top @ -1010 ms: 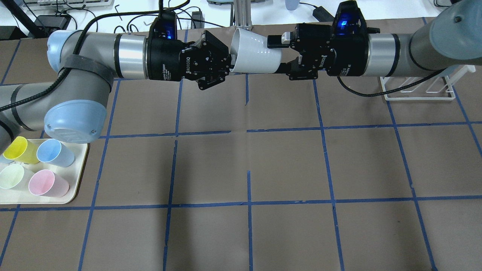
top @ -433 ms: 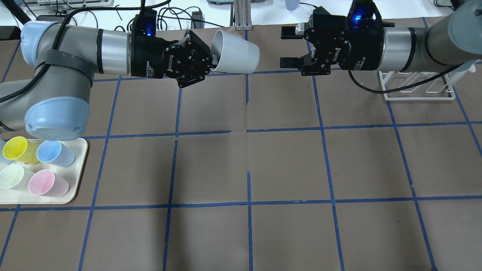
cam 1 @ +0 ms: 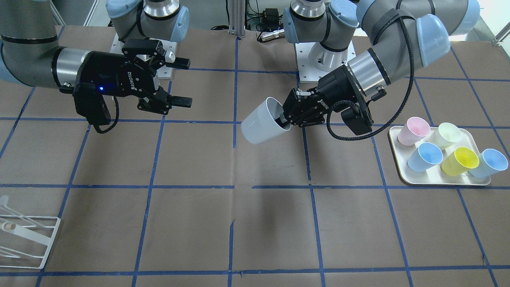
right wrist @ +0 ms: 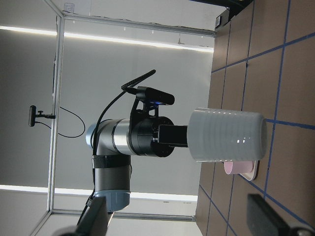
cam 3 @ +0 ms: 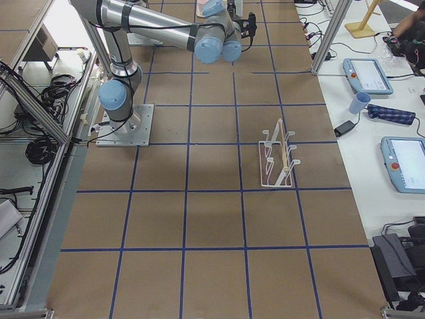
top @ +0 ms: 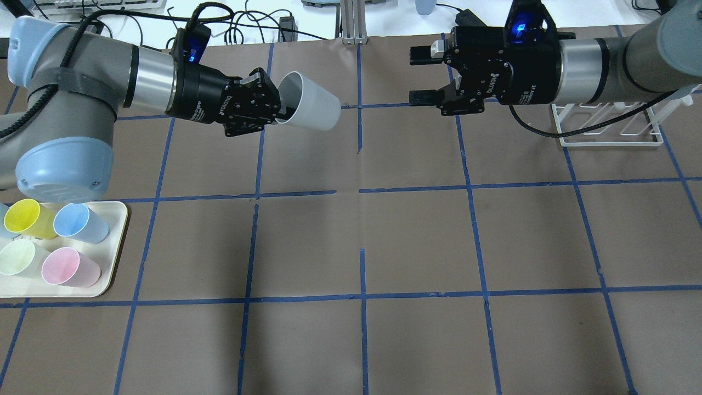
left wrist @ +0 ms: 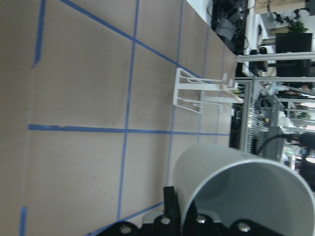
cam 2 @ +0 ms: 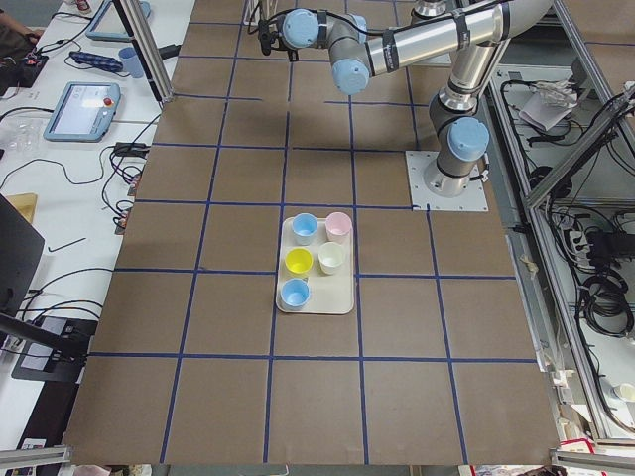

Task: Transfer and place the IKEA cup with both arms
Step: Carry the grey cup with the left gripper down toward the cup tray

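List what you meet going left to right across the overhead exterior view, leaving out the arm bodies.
cup tray → left gripper → IKEA cup → right gripper → white wire rack

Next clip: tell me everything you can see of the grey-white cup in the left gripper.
The IKEA cup is a plain pale grey-white tumbler, tapered, handleless, smooth and plastic-looking, empty inside. It hangs in the air over the brown-papered table, tipped nearly onto its side, mouth toward the left gripper, base toward the right gripper. The left gripper pinches its rim, one finger inside. The open right gripper stands apart; nothing else touches it.
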Motion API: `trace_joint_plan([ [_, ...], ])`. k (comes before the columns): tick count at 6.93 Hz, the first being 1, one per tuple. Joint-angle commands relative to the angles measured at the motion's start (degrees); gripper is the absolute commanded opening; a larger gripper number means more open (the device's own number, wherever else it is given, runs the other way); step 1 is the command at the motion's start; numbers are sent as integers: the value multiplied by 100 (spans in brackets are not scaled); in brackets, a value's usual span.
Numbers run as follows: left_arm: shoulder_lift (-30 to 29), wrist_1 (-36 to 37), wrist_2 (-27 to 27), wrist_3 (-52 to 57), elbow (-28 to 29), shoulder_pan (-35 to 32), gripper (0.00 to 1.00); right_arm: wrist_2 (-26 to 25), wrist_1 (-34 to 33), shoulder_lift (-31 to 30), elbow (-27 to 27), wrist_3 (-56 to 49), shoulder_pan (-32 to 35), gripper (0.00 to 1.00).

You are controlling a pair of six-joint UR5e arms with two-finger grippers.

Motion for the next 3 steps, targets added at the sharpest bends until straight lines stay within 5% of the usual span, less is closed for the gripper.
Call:
trace_joint_plan([
  [1, 99, -97, 1840, 453, 26, 150, 0, -48, -9, 15, -2, 246, 8, 100],
  [3, 117, -595, 2774, 1731, 60, 1069, 0, -65, -9, 67, 7, 309, 8, 100],
])
